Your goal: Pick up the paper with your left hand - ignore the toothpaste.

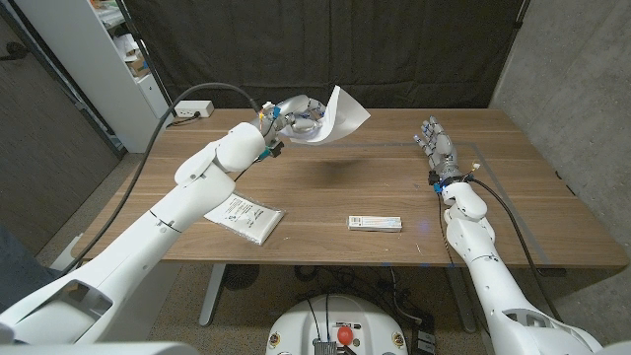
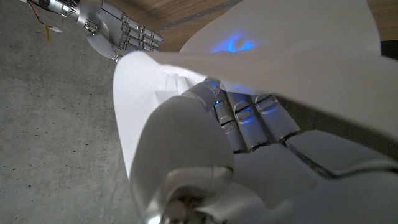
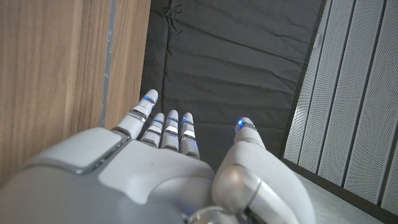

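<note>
Item one, your left hand point(image 1: 296, 115): raised above the far-left part of the wooden table point(image 1: 325, 202), fingers closed around the curled white paper point(image 1: 335, 118), which hangs clear of the surface; the left wrist view adds the sheet folded over those fingers point(image 2: 249, 118). Item two, your right hand point(image 1: 435, 140): fingers spread, holding nothing, at the table's right side. Item three, seen from the head view: the toothpaste box point(image 1: 375, 223) near the front edge and a printed packet point(image 1: 245, 218) to its left.

The paper point(image 2: 186, 93) hides the left hand's fingertips point(image 2: 249, 115).
</note>
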`<state>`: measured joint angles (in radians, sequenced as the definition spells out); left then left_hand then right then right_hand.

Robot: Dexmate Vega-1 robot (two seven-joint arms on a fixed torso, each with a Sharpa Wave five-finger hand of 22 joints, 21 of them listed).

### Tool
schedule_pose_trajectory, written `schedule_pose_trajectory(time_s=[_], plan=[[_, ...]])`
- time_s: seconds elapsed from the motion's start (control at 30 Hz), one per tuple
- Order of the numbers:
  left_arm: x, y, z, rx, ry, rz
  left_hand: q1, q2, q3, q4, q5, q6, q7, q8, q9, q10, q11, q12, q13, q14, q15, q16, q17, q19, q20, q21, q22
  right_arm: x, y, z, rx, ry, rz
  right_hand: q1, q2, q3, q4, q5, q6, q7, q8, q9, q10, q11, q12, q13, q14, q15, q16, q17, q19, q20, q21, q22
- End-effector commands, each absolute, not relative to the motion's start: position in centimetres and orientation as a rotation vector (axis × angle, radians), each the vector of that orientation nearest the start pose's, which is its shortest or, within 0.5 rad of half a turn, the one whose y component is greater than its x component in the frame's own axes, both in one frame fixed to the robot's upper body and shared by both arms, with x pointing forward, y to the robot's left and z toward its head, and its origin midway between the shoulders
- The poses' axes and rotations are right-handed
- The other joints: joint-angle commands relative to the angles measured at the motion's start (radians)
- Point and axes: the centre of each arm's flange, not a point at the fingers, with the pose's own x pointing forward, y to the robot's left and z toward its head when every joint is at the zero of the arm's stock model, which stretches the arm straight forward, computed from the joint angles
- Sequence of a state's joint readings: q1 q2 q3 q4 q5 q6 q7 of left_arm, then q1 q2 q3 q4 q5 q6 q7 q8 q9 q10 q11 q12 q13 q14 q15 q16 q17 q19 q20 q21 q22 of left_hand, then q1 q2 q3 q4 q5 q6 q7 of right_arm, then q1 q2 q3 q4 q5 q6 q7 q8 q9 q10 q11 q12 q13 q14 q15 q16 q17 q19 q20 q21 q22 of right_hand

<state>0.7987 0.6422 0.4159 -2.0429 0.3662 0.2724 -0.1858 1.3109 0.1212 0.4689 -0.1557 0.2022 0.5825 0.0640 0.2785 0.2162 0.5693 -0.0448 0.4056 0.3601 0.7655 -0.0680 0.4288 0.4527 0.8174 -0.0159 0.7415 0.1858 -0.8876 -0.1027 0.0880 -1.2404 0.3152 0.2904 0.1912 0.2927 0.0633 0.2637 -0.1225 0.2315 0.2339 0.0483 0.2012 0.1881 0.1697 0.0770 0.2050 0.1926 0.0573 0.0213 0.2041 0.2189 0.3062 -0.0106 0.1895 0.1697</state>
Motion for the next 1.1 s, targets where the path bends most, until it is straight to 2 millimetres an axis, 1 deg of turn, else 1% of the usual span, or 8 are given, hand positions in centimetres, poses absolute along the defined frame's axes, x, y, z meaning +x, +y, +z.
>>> schedule_pose_trajectory(time_s=[0.03, 0.23, 0.67, 1.1], plan=[[52.0, 16.9, 12.7, 1.072, -0.830, -0.119, -0.011, 0.003, 0.007, -0.002, 0.000, 0.009, 0.003, -0.002, 0.002, 0.010, 0.000, 0.000, 0.003, 0.010, 0.001, -0.001, 0.003, -0.007, -0.002, 0.010, 0.003, 65.9, -30.5, -3.6, 0.190, -0.672, 0.074, -0.003, 0.006, -0.001, -0.001, 0.005, 0.005, 0.001, -0.003, 0.004, 0.005, -0.001, -0.004, 0.004, 0.010, 0.001, 0.005, 0.001, 0.009, 0.003, 0.005, 0.003], [51.8, 17.3, 13.4, 1.058, -0.849, -0.118, -0.011, 0.004, 0.008, -0.002, 0.000, 0.011, 0.005, -0.002, 0.002, 0.011, 0.002, -0.001, 0.004, 0.011, 0.000, -0.003, 0.005, -0.010, -0.002, 0.012, 0.003, 66.1, -30.1, -3.5, 0.189, -0.668, 0.079, -0.003, 0.006, -0.001, -0.001, 0.005, 0.005, 0.001, -0.003, 0.004, 0.005, -0.001, -0.004, 0.004, 0.010, 0.000, 0.005, 0.001, 0.009, 0.002, 0.005, 0.003], [51.2, 17.5, 14.3, 1.072, -0.876, -0.110, -0.021, 0.004, 0.006, 0.003, -0.002, 0.016, 0.002, -0.002, 0.003, 0.014, 0.002, -0.002, 0.007, 0.015, -0.002, -0.006, 0.009, -0.014, -0.003, 0.018, 0.002, 66.1, -29.6, -3.9, 0.185, -0.661, 0.081, -0.003, 0.008, 0.000, -0.001, 0.004, 0.005, 0.002, -0.003, 0.004, 0.005, -0.003, -0.004, 0.004, 0.010, 0.001, 0.006, 0.001, 0.010, 0.002, 0.005, 0.003], [50.8, 17.8, 14.1, 1.077, -0.874, -0.099, -0.030, 0.006, 0.006, 0.006, -0.003, 0.011, 0.002, -0.006, 0.003, 0.012, -0.002, -0.006, 0.009, 0.016, -0.002, -0.009, 0.013, -0.019, 0.000, 0.023, 0.001, 66.0, -29.4, -4.3, 0.190, -0.661, 0.084, -0.003, 0.009, 0.000, -0.001, 0.004, 0.006, 0.002, -0.003, 0.004, 0.004, -0.002, -0.005, 0.004, 0.010, 0.001, 0.006, 0.001, 0.010, 0.002, 0.005, 0.003]])
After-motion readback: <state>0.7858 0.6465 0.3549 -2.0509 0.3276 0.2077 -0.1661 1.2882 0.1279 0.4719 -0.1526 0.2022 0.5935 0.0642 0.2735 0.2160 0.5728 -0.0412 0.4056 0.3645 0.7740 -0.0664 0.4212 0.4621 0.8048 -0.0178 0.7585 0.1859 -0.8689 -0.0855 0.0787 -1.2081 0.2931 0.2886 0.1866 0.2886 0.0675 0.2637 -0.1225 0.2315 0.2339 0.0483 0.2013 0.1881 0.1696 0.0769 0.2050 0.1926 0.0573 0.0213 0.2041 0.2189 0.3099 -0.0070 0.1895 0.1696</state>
